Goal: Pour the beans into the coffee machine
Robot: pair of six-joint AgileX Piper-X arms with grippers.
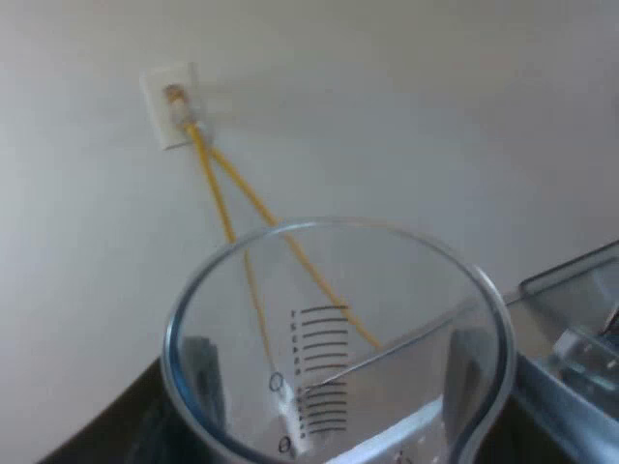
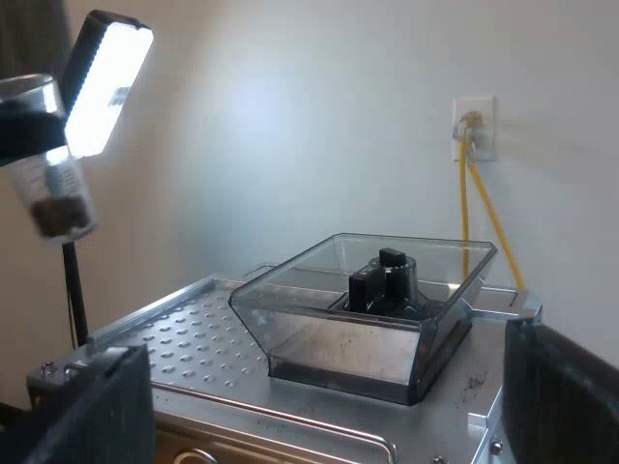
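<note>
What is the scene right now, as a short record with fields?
measuring glass: held up in the air, apart from the hopper
beans: in the glass's bottom, not yet poured
left gripper: shut on the glass
right gripper: open, over the machine's top
bean hopper: clear, on the espresso machine, dark knob inside
wall socket: yellow cables plugged in
</note>
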